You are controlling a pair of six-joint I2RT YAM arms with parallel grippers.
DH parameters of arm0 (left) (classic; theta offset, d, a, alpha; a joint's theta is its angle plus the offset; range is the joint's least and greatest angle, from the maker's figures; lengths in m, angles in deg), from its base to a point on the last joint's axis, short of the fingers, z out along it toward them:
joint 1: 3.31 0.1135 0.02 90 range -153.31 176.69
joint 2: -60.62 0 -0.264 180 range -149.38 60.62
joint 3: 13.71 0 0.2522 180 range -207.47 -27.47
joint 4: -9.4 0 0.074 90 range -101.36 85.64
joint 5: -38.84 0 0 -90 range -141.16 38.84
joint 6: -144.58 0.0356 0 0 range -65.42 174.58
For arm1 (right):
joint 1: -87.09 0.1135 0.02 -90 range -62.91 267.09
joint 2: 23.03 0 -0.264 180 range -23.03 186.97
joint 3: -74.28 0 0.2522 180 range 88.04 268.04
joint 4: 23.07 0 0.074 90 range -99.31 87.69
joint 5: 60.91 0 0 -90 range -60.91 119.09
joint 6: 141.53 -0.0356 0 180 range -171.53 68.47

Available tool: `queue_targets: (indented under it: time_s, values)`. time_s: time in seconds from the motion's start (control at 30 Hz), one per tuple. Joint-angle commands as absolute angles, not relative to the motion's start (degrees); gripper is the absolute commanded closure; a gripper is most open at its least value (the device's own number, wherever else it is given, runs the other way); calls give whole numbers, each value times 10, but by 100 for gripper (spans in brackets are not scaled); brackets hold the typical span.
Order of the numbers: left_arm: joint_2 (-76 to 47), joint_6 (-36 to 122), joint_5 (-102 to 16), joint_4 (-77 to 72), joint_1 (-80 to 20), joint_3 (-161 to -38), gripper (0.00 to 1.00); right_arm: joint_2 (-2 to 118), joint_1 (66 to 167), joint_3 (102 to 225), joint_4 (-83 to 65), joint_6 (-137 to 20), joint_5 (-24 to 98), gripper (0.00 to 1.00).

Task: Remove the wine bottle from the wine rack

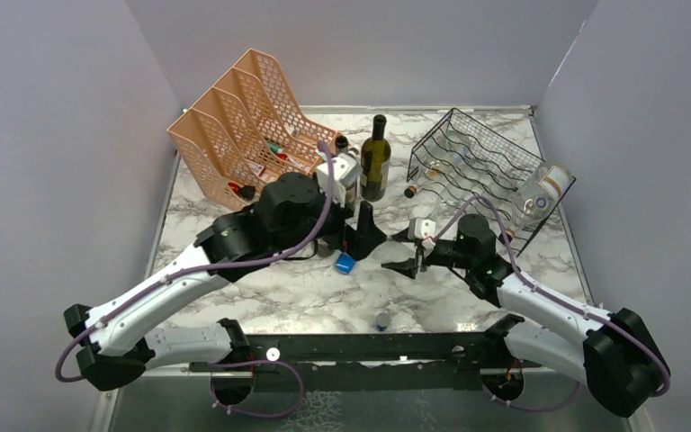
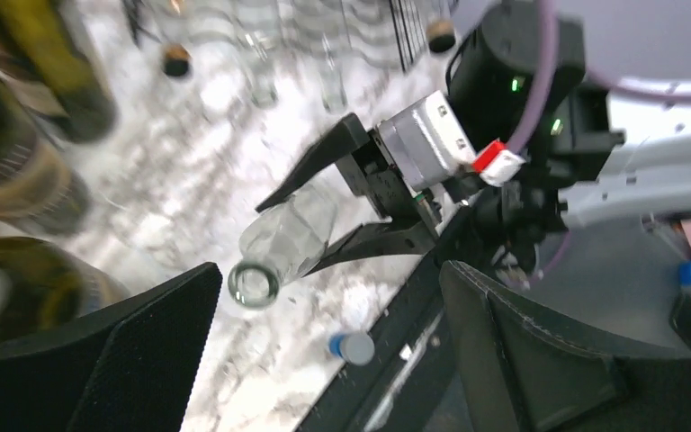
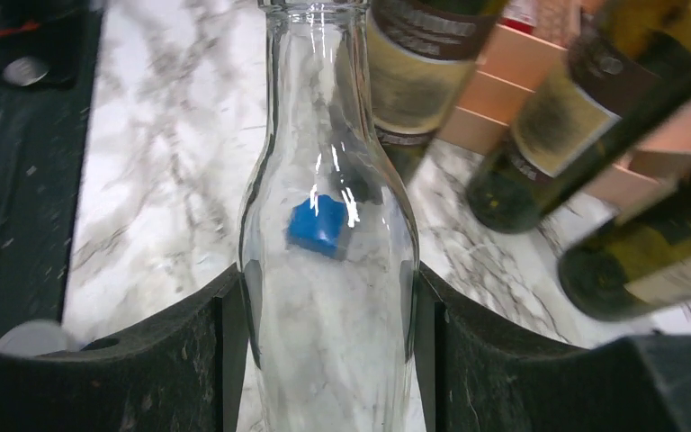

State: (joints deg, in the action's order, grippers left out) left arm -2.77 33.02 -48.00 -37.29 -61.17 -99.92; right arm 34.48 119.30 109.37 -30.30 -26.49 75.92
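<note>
The black wire wine rack (image 1: pixel 481 166) stands at the back right and holds clear bottles, one at its right end (image 1: pixel 540 193). My right gripper (image 1: pixel 408 252), in front of the rack, is shut on a clear glass wine bottle (image 3: pixel 328 243). Its fingers (image 3: pixel 189 351) press both sides of the bottle's body. The left wrist view shows this bottle (image 2: pixel 288 238) held off the rack, mouth toward the camera, above the marble. My left gripper (image 1: pixel 364 234) is open and empty, just left of the right gripper; its fingers (image 2: pixel 144 360) are spread wide.
A dark green bottle (image 1: pixel 375 162) stands upright mid-table behind the left gripper. A peach mesh file organizer (image 1: pixel 243 126) stands at back left. Dark labelled bottles (image 3: pixel 585 117) show beyond the held bottle. A blue cap (image 1: pixel 345 263) and a small grey cap (image 1: pixel 382 319) lie on the marble.
</note>
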Motion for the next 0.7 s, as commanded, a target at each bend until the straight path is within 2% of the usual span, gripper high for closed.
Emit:
queue_targets:
  time_s: [0.0, 0.2, 0.43, 0.67]
  values:
    - [25, 363, -608, -378, -612, -1028, 1, 364, 1193, 1083, -542, -434, 593, 76]
    - [56, 355, -622, -376, -612, -1001, 1, 456, 1193, 1081, -760, -565, 455, 77]
    - [87, 333, -625, -379, -612, -969, 1, 599, 1193, 1143, -905, -616, 448, 78]
    - [116, 330, -645, -385, -612, -959, 1, 687, 1193, 1154, -1044, -586, 454, 79]
